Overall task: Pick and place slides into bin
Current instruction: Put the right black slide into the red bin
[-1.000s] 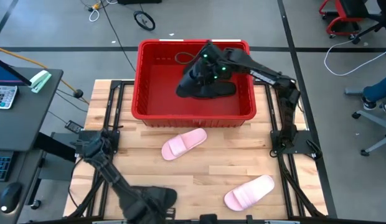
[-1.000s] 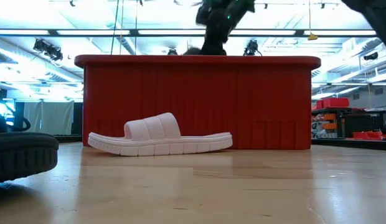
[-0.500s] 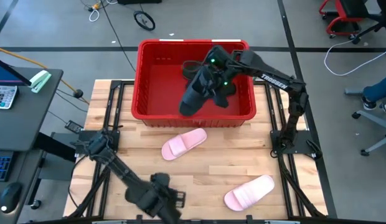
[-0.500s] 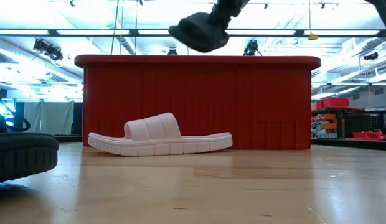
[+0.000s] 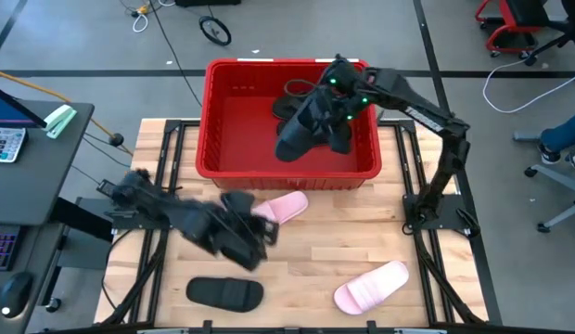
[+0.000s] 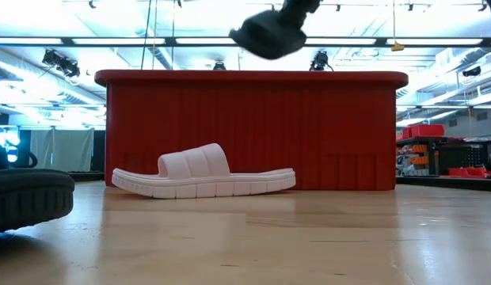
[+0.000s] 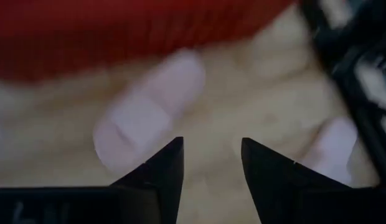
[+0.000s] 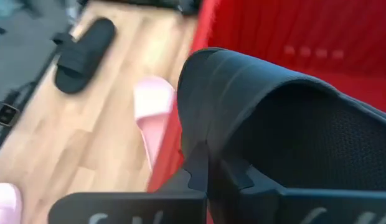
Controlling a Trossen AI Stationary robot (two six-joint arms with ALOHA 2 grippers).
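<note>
The red bin [image 5: 213,121] stands at the table's far middle. My right gripper [image 5: 332,104] is above it, shut on a black wide-strap slide [image 5: 304,134], which shows above the rim in the low view [image 6: 268,36]. A black flip-flop [image 5: 292,90] lies inside the bin at its far side. My left gripper [image 5: 253,234] is open and empty, just left of a pale pink slide [image 5: 280,208] that lies flat in front of the bin. A second pink slide [image 5: 371,286] and a black slide [image 5: 224,294] lie near the front edge. My right gripper pinches the black slide at the edge of its wide strap [image 8: 202,146] between its two fingers; the gripper's body hides the exact place. The slide is lifted clear above the bin's rim and hangs tilted, its free end [image 5: 289,148] toward the near left.
The near pink slide shows ahead of my left gripper's fingers in the left wrist view [image 7: 149,112], with the bin's red wall [image 7: 118,31] behind it. The black frame rails [image 5: 427,223] run along the table's left and right sides.
My right gripper has risen with the black slide, lifting it above the bin's rim, and has gone a little toward the table's right and near edge; the slide has turned from lying crosswise to hanging tilted. My left gripper has gone from the near edge toward the pink slide in front of the bin.
</note>
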